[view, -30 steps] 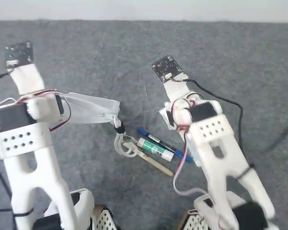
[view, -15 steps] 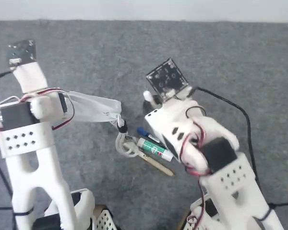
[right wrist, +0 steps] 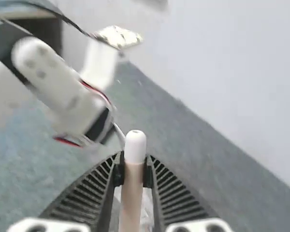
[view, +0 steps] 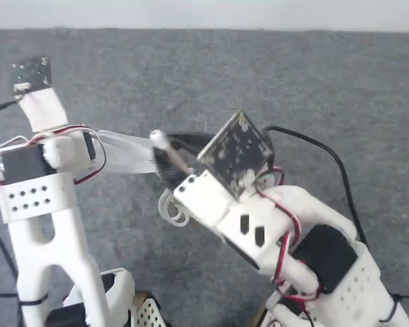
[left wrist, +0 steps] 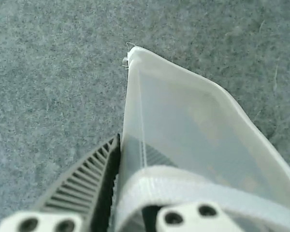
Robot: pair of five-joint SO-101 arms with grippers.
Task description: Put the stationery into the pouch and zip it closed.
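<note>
The left gripper (left wrist: 123,145) is pinched shut on one edge of the translucent white pouch (left wrist: 183,121), which stretches straight out ahead of its fingers and hangs off the grey carpeted table (view: 341,82). The right gripper (right wrist: 134,159) is clamped on a slim cream-coloured pencil (right wrist: 134,145), or possibly a pen, whose white rounded end sticks out just beyond the fingertips. In the high view that end (view: 159,139) sits right against the pouch's free end, directly opposite the left gripper. I cannot tell whether the mouth there is open. The likeliest failure is that the pencil meets the film rather than the opening. The soft pouch would then fold or swing aside, and a harder push could drag it out of the left gripper's narrow edge hold. The pencil is held across a thin round shaft, so a sideways nudge against the pouch may swivel or slide it between the fingers. A white looped cord (view: 169,208) lies just below the right gripper's tip and could snag on the fingers. As for writing, the pouch looks plain, the pencil's exposed end carries no mark, and the dark board (view: 237,151) on the right wrist shows nothing legible.
</note>
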